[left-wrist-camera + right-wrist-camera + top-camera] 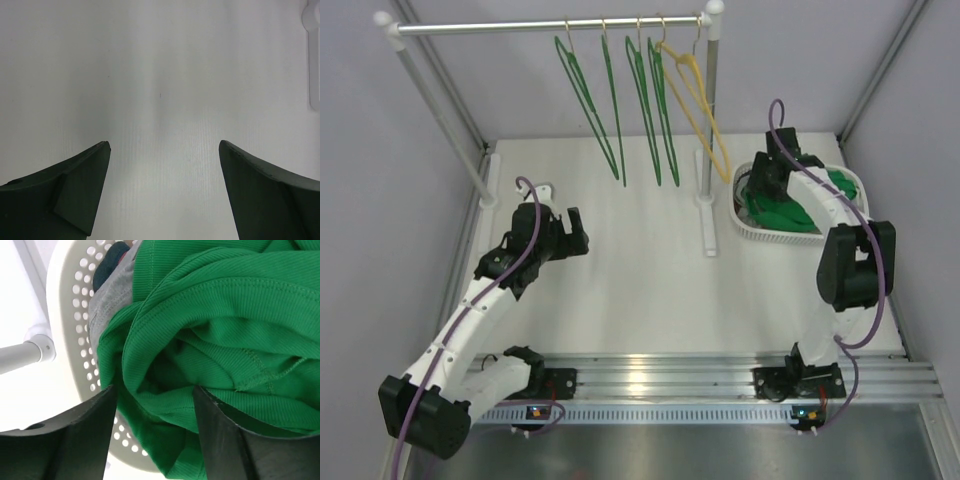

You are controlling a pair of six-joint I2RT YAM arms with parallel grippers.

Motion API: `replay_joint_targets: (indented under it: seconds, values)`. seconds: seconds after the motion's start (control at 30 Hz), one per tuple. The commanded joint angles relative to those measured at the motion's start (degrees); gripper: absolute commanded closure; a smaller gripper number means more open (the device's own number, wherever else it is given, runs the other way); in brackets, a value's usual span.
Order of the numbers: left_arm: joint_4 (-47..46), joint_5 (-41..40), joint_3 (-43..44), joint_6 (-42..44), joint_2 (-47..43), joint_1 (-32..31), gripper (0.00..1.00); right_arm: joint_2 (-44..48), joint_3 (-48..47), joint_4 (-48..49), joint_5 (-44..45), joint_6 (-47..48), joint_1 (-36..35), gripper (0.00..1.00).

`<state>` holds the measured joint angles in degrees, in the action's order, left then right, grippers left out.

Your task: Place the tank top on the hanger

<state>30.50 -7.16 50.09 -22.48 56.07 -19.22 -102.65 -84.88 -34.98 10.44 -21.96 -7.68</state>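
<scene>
The bright green tank top (pixel 225 315) lies bunched in a white perforated basket (pixel 750 232) at the right of the table. My right gripper (pixel 763 188) reaches down into that basket. In the right wrist view its jaws (pixel 155 387) stand apart around a fold of the green fabric, the right finger (pixel 220 440) against the cloth. Several thin green hangers (pixel 610 110) hang from the rail at the back. My left gripper (pixel 578 232) hovers wide open over bare table at the left (pixel 164 144), holding nothing.
A yellow hanger (pixel 705 110) hangs at the right end of the rail (pixel 520 27). The rack's right post (pixel 708 150) stands just left of the basket (pixel 70 315). Grey clothes (pixel 112 295) lie under the tank top.
</scene>
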Motion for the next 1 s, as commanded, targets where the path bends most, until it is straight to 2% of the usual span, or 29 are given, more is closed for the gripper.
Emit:
replay_joint_targets:
  seconds: [0.0, 0.1, 0.13, 0.2, 0.23, 0.3, 0.8, 0.97]
  values:
    - [-0.44, 0.30, 0.36, 0.07, -0.97, 0.24, 0.05, -0.88, -3.62, 3.16, 0.99, 1.12, 0.12, 0.40]
    - [-0.53, 0.48, 0.36, 0.07, -0.62, 0.24, 0.05, -1.94, -4.41, 2.56, 2.57, 1.30, 0.12, 0.60]
    - [-0.44, 0.48, 0.36, 0.07, -0.53, 0.24, 0.05, -1.85, -4.50, 2.55, 3.09, 1.48, 0.12, 0.72]
    - [-0.35, 0.48, 0.36, -0.02, -0.44, 0.24, 0.06, -1.33, -4.59, 2.38, 3.62, 1.65, 0.12, 0.82]
    - [-0.35, 0.48, 0.36, -0.02, -0.44, 0.24, 0.06, -0.37, -5.03, 1.77, 4.23, 1.74, 0.12, 0.92]
    - [-0.35, 0.57, 0.36, -0.11, -0.61, 0.24, 0.06, 0.95, -5.47, 0.80, 4.42, 1.65, 0.12, 1.00]
    - [0.17, 4.08, 2.82, -1.25, -2.81, 0.24, 0.08, 25.56, -9.77, -10.62, 1.87, 1.39, -0.67, 1.00]
    - [0.35, 5.05, 3.70, -1.51, -3.43, 0.24, 0.09, 31.19, -15.99, -14.84, 1.96, 1.65, -0.58, 1.00]
